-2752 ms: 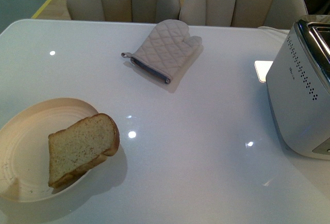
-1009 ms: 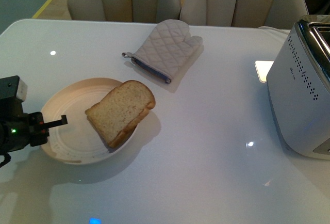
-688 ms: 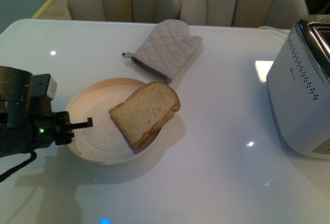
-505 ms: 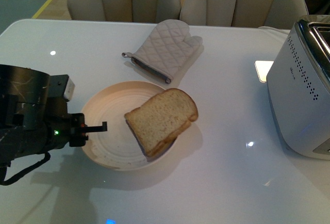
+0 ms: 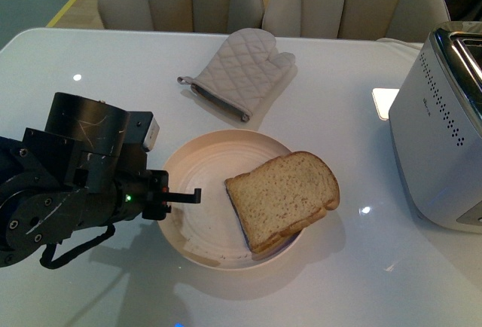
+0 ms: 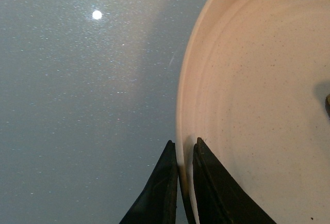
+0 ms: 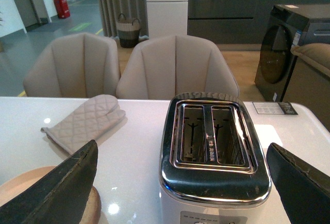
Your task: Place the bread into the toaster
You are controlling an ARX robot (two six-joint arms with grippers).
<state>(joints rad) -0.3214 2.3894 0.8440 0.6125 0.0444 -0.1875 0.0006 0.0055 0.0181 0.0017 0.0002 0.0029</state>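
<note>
While left jaws pinch plate (image 5: 202,184) rim | plate, bread (image 5: 282,199) slid nearer toaster (image 5: 433,146)

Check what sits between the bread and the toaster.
Nothing does. The front view shows only bare table with a light glint between the bread and the toaster.

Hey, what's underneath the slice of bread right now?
The bread lies on a cream plate, its rounded end overhanging the rim toward the toaster. The plate surface and rim directly beneath the slice are covered, so nothing there can be seen.
</note>
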